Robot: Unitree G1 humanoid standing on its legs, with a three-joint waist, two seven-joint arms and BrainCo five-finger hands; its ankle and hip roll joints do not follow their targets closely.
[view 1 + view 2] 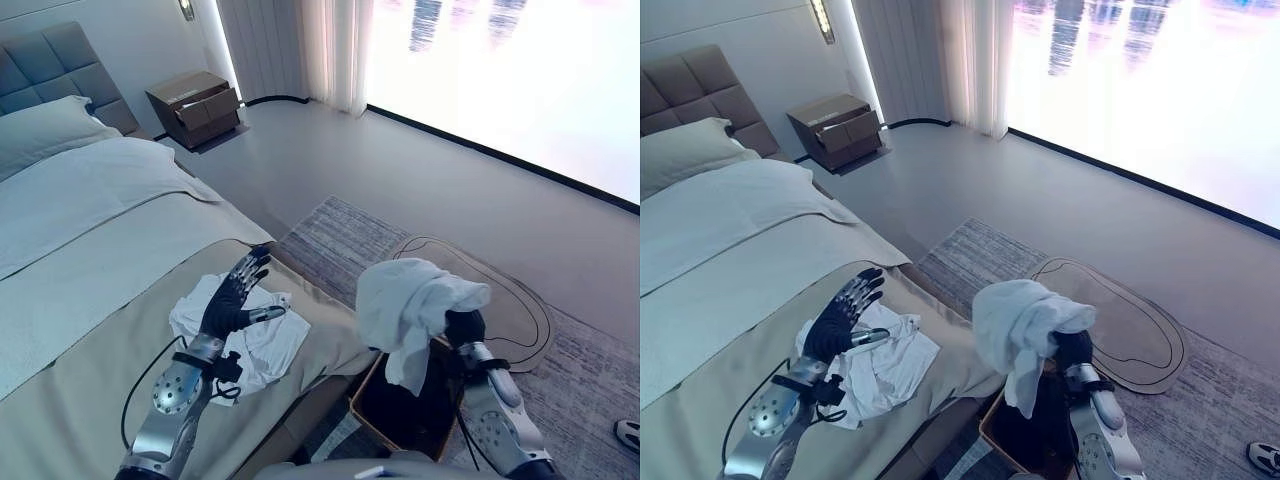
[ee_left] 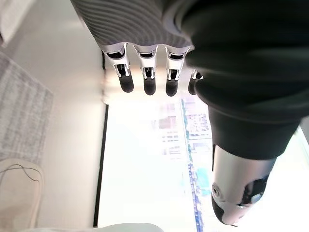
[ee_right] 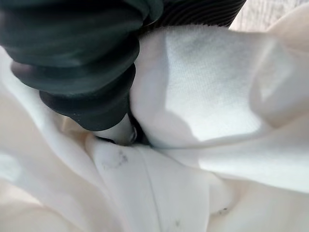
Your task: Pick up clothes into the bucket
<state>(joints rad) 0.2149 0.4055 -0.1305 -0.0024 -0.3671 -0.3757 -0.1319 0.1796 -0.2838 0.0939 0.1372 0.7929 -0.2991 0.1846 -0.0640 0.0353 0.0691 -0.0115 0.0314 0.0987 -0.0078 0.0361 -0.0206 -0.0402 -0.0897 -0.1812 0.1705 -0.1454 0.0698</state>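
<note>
A crumpled white garment (image 1: 268, 345) lies on the beige bed cover near the foot of the bed. My left hand (image 1: 232, 295) hovers just above it, open, with its fingers (image 2: 147, 82) straight and apart. Over the dark bucket (image 1: 366, 406) on the floor beside the bed, my right hand (image 1: 465, 327) holds up a second white garment (image 1: 410, 298). That cloth bunches over the hand and hangs down toward the bucket's mouth. In the right wrist view the thumb (image 3: 126, 131) is pressed into the folds of the cloth (image 3: 207, 96); the other fingers are buried in it.
The bed (image 1: 90, 250) takes up the left side, with a pillow (image 1: 45, 125) at its head. A brown nightstand (image 1: 195, 105) stands by the far wall. A grey rug (image 1: 340, 240) and a cream mat (image 1: 510, 300) cover the floor beyond the bucket. A shoe (image 1: 628, 432) is at the right edge.
</note>
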